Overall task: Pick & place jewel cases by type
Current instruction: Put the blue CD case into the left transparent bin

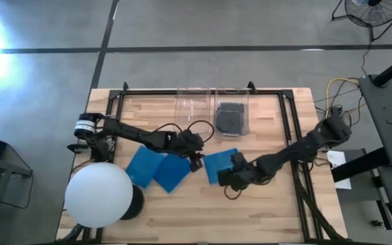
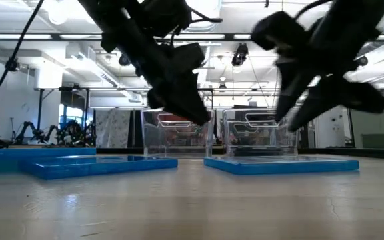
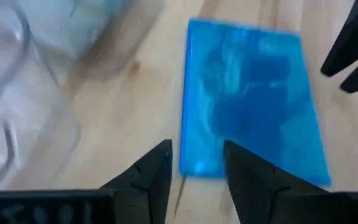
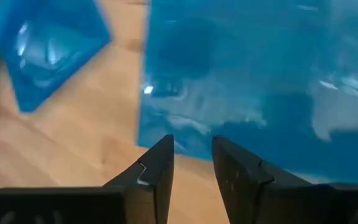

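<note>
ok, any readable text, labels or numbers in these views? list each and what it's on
None can be read.
Blue jewel cases: plain faces, no print showing.
Dark jewel cases in the clear bin: no label visible.
Left wrist view, bottom edge by the left end effector: faint marks, too blurred to read.

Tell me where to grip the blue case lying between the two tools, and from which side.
Take the blue case by its bare left edge, coming down from above with a finger under the rim. It lies flat on the table, so only thin edges offer purchase, and the right tool crowds its right edge.

The right gripper (image 1: 231, 170) covers one edge of a blue jewel case (image 1: 218, 163); the bins (image 3: 23, 74) show blurred.
</note>
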